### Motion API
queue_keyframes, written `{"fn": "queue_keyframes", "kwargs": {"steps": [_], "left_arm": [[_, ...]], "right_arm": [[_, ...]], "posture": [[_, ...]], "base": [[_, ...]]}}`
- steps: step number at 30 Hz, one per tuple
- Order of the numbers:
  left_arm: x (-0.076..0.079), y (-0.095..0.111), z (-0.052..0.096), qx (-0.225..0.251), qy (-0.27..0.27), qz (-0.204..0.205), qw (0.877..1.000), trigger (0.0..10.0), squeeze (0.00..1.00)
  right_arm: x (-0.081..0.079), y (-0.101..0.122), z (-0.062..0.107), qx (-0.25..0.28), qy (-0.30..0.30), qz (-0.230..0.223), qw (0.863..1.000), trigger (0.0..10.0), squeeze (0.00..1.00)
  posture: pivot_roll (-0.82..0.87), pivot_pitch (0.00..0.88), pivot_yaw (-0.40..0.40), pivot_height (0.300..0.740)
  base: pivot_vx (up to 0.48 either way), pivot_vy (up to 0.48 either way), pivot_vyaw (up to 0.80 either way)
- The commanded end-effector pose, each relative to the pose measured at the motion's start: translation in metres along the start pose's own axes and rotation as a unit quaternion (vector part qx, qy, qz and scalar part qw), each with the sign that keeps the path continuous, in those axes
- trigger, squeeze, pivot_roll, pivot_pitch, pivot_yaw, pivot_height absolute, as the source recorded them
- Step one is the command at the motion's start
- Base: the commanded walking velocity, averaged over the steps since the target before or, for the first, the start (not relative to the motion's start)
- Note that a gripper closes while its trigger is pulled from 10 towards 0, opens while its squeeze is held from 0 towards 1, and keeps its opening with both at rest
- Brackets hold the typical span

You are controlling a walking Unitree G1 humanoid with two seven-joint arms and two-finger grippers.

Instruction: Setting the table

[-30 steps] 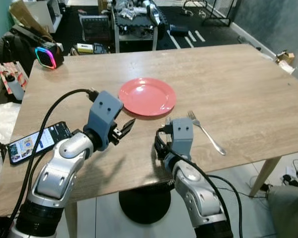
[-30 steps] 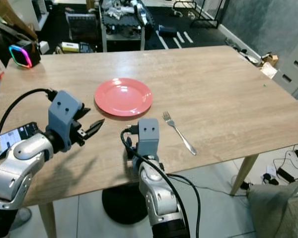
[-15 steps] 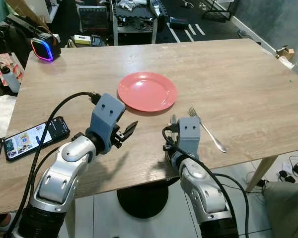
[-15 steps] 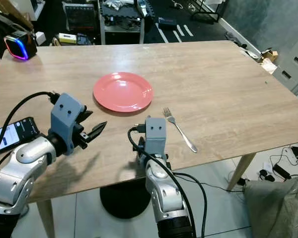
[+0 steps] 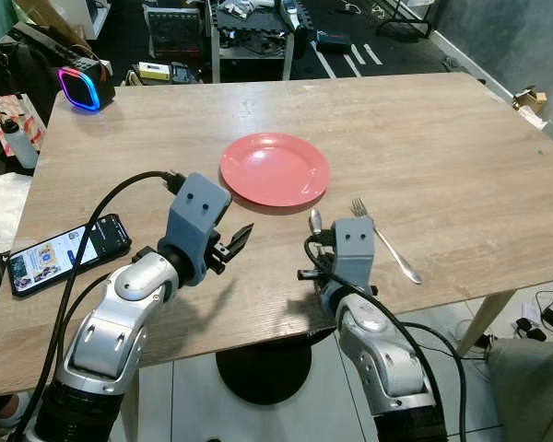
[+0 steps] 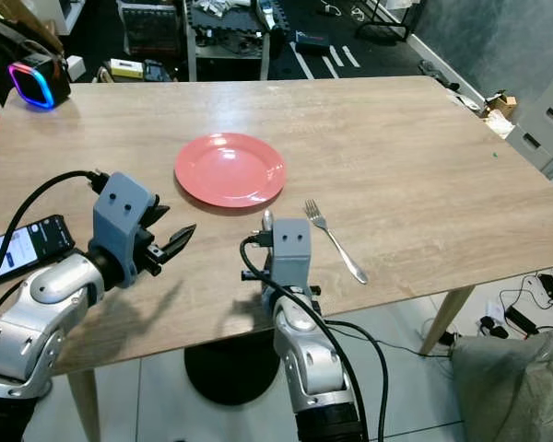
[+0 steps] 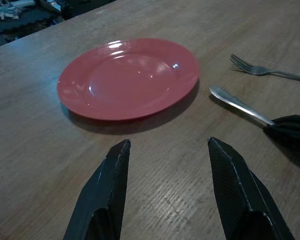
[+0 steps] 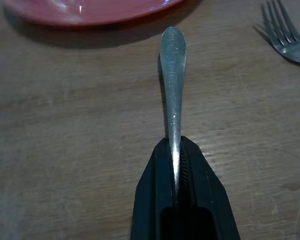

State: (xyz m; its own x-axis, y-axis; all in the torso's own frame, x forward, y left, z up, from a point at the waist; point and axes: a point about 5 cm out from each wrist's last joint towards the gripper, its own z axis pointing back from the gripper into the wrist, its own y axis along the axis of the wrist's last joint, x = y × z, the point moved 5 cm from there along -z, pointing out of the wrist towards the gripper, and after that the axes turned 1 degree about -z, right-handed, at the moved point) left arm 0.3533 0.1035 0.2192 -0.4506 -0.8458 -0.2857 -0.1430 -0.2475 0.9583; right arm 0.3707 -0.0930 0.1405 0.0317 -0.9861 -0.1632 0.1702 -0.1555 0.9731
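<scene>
A red plate (image 5: 275, 169) lies near the middle of the wooden table (image 5: 442, 138). To its right, nearer the front edge, lies a silver fork (image 5: 385, 241). My right gripper (image 8: 174, 145) is shut on a silver utensil (image 8: 172, 75), whose rounded handle end points at the plate's near rim, between plate and fork. That utensil (image 7: 237, 103) hovers low over the wood just left of the fork. My left gripper (image 7: 165, 142) stands open above bare table, short of the plate's front left, with nothing between its fingers.
A phone (image 5: 60, 256) with a lit screen lies at the table's left edge. At the far left corner sits a speaker (image 5: 83, 87) with a glowing ring. A cluttered cart (image 5: 249, 28) stands on the floor beyond the table.
The camera has shifted slightly. My right gripper has edged to the right with the utensil. The left gripper has hardly moved.
</scene>
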Motion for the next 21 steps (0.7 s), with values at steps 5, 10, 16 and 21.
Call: {"fn": "queue_keyframes", "kwargs": {"steps": [5, 10, 16, 21], "left_arm": [[-0.022, 0.014, 0.003, 0.039, 0.068, 0.037, 0.996, 10.0, 0.0], [-0.03, 0.024, 0.013, 0.067, 0.093, 0.06, 0.992, 10.0, 0.0], [-0.033, 0.01, 0.015, 0.037, 0.131, 0.062, 0.989, 10.0, 0.0], [-0.027, -0.005, 0.012, 0.016, 0.153, 0.069, 0.986, 10.0, 0.0]], "right_arm": [[0.017, 0.063, 0.013, 0.13, -0.007, -0.065, 0.989, 3.1, 0.0], [0.044, 0.095, 0.032, 0.202, -0.039, -0.062, 0.977, 10.0, 0.0], [0.066, 0.092, 0.045, 0.225, -0.075, -0.037, 0.971, 10.0, 0.0], [0.078, 0.069, 0.048, 0.203, -0.106, -0.018, 0.973, 10.0, 0.0]], "posture": [[0.0, 0.153, 0.011, 0.74], [-0.01, 0.126, 0.032, 0.74], [-0.02, 0.096, 0.046, 0.74], [-0.03, 0.076, 0.058, 0.74]], "base": [[0.0, 0.0, 0.0], [0.0, 0.0, 0.0], [0.0, 0.0, 0.0], [0.0, 0.0, 0.0]]}}
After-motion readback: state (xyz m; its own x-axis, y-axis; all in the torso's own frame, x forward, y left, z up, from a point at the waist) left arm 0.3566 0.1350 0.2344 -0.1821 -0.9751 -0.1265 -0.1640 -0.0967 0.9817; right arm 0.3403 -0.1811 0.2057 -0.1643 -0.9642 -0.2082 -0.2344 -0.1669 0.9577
